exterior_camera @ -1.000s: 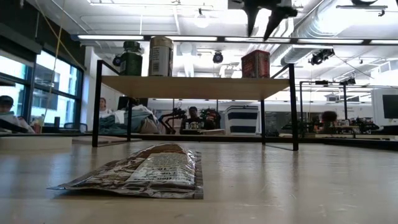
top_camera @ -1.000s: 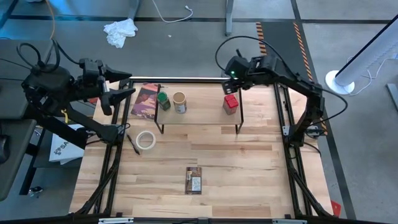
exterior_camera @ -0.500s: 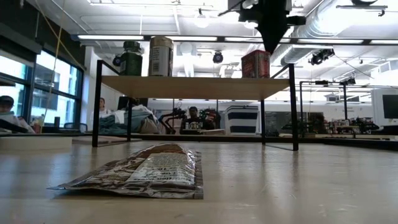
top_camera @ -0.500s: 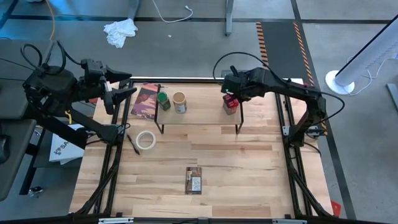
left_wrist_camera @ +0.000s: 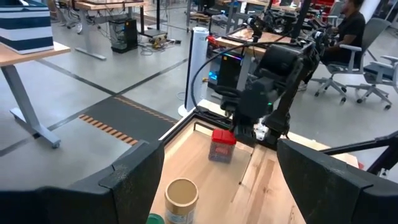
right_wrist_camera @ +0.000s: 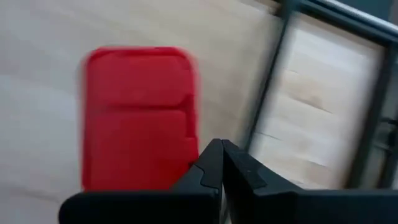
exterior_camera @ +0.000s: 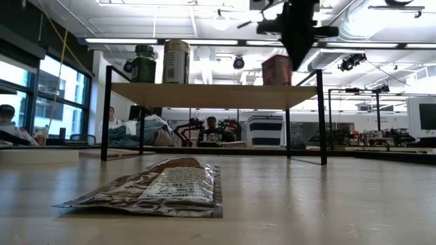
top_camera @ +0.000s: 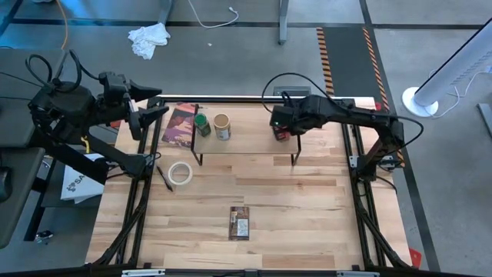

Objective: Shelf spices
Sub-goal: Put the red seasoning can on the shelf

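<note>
The shelf stands at the table's far middle on thin black legs. On its top board stand a green-lidded jar, a tan-lidded jar and a red square tin. The flat orange-brown packet lies on the table near the front edge. My right gripper is shut and points down right beside the tin, on its side toward the table's right. My left gripper hangs open off the shelf's left end and holds nothing. My right gripper meets the red tin with its shut fingertips, which lie against the lid's edge on the side toward the table's right. The fingers come from above, pointing down. The tin stands on the shelf's top board.
A dark maroon flat packet lies at the shelf's left end, and a white tape roll lies in front of it. Bare wood stretches between the shelf and the packet. People sit in the room beyond the table.
My right gripper has shut, and it has come down and toward the table's near edge, to the red tin. The tin has slid a little toward the table's left on the shelf board.
</note>
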Available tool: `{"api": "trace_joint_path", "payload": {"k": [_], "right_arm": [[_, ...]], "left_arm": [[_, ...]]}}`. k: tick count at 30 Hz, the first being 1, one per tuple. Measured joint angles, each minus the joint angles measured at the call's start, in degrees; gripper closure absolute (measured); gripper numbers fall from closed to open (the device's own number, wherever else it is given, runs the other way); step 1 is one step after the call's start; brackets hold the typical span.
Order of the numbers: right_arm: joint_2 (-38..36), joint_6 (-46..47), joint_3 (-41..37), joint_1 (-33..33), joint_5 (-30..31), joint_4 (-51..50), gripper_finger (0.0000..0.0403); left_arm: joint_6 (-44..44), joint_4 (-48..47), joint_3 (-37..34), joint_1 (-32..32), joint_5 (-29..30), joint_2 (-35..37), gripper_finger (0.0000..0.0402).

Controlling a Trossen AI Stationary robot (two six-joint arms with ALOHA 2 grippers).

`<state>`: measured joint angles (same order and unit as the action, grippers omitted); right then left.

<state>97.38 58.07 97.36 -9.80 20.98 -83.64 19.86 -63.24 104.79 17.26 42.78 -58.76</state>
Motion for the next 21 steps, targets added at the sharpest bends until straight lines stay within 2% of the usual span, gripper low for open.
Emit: {"api": "trace_joint_path", "payload": {"k": [13, 16, 21], "right_arm": [[0.01, -1.67, 0.00, 3.59, -0.03, 23.82, 0.0403], [0.02, -2.84, 0.00, 3.56, -0.07, 22.93, 0.0403], [0.02, -0.13, 0.00, 3.60, -0.16, 14.05, 0.0403]], "left_arm": [[0.52, 0.01, 0.00, 0.01, 0.00, -0.38, 0.0092], [0.52, 0.01, 0.00, -0.01, -0.06, -0.52, 0.0092], [0.95, 0.02, 0.00, 0.01, -0.48, -0.48, 0.0092]]}}
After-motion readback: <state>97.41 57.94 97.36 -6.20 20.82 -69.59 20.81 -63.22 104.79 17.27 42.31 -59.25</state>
